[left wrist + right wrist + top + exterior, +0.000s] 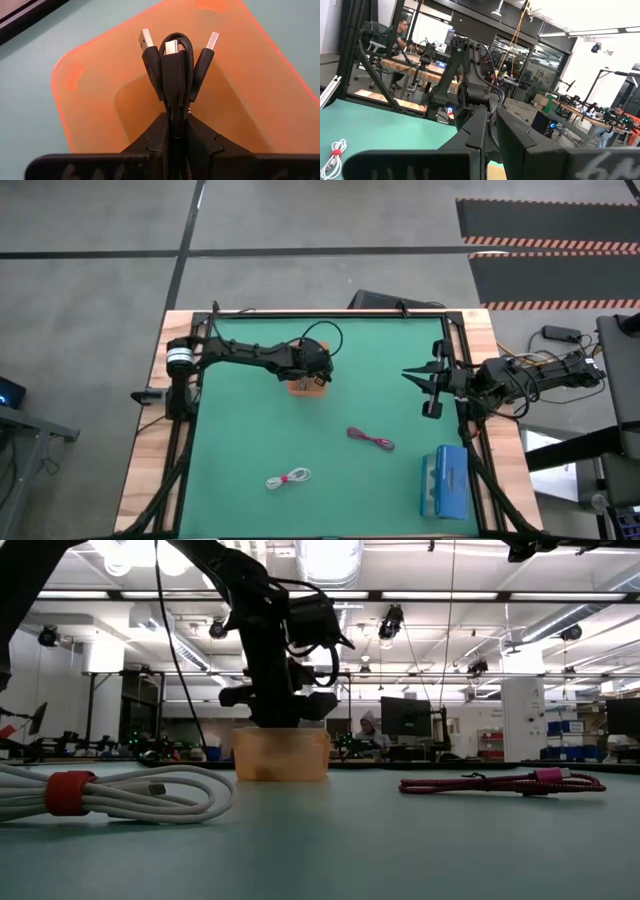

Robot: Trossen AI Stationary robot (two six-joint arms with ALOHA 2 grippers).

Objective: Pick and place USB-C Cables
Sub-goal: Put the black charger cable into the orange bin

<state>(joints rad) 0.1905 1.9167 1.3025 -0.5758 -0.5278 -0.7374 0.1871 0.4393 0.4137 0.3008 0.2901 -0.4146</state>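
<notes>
The left gripper (176,125) has its two dark fingers (155,135) clamped on a black cable (172,70), folded into a short bundle whose loop and metal plugs stick out past the fingertips. The bundle hangs directly over the orange bin (100,100), with the bin's floor showing behind it in the left wrist view. From above, the left gripper (312,376) sits over the orange bin (300,389) near the middle of the green table (250,450), toward the far edge. In the low view the gripper (280,710) reaches down to the rim of the translucent bin (282,755).

The right gripper (428,385) hovers at the right side of the table, well apart from the bin, its fingers (485,130) pressed close together with nothing between them.

The dark red cable (371,439) lies stretched on the mat between the bin and the blue box (444,482), nearer the front. The white cable (288,478), coiled and bound with a red tie, lies near the front edge; in the low view the white cable (110,795) is closest to the camera and the dark red cable (500,783) lies to its right. The white cable (332,152) also shows in the right wrist view. People sit at benches in the room behind.
</notes>
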